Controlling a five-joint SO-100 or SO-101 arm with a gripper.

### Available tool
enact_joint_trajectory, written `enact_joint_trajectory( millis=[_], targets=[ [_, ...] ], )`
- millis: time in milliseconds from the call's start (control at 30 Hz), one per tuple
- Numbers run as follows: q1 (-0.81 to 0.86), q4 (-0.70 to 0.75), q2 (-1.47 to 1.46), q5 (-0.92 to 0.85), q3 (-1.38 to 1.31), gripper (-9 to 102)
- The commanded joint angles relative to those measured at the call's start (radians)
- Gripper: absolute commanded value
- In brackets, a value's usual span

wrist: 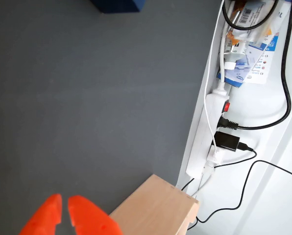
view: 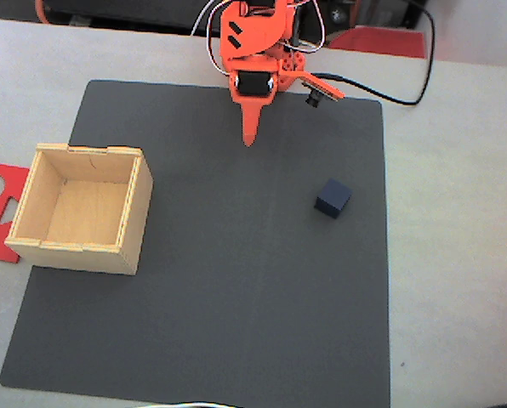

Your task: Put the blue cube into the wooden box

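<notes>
Tool (view: 250,136) near desk's far edge, fingers together, empty. Cube (view: 333,198) loose on mat (view: 219,340), right of centre; box (view: 82,206) by left edge. Risk: closed fingers descend, knock cube away.

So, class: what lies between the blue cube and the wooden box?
In the fixed view, only bare dark mat lies between the blue cube and the wooden box; nothing else sits there.
</notes>
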Motion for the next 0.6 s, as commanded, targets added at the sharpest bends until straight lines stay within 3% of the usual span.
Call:
enact_joint_trajectory(
  millis=[0,567],
  targets=[
    [-0.006,-0.014,0.015,-0.006,-0.003,0],
    [-0.072,-0.091,0.015,-0.118,0.026,12]
  ],
)
